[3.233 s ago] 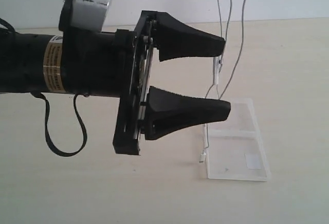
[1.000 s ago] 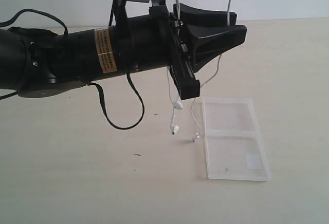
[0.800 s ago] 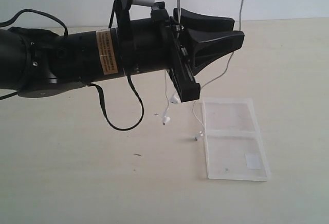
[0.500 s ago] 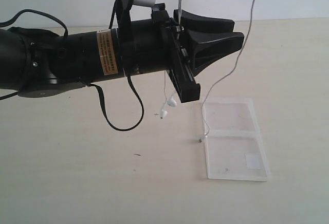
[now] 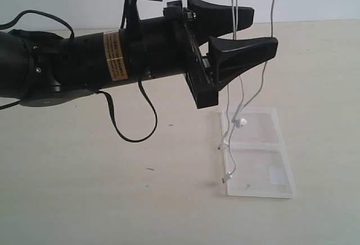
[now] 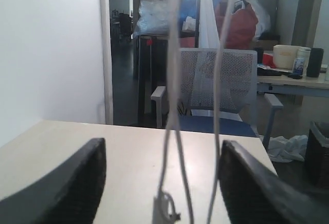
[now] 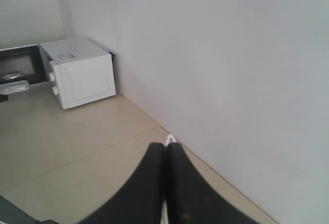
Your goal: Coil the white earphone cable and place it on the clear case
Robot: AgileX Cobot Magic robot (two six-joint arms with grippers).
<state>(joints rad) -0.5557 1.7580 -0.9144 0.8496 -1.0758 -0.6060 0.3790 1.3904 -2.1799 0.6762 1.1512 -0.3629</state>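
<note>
The white earphone cable [image 5: 234, 59] hangs in long strands from above the exterior view. Its earbuds [image 5: 241, 122] and plug [image 5: 226, 177] dangle just over the clear case [image 5: 264, 169], which lies flat on the table. My left gripper [image 5: 264, 30] is open and held level, well above the case. In the left wrist view the cable strands [image 6: 172, 106] and the inline piece [image 6: 163, 208] hang between its spread fingers [image 6: 77, 183] without being pinched. My right gripper [image 7: 165, 147] is shut on the cable [image 7: 169, 139], a white bit showing at its tips. It is above the exterior view's frame.
A black robot cable [image 5: 129, 130] loops down under the left arm toward the table. The beige table's far edge meets a white wall. A white microwave [image 7: 82, 77] shows in the right wrist view, and a chair [image 6: 216, 90] beyond the table in the left wrist view.
The left gripper's fingers have drawn closer together. The hanging strands shifted right, and the earbuds swung from left of the case to over it.
</note>
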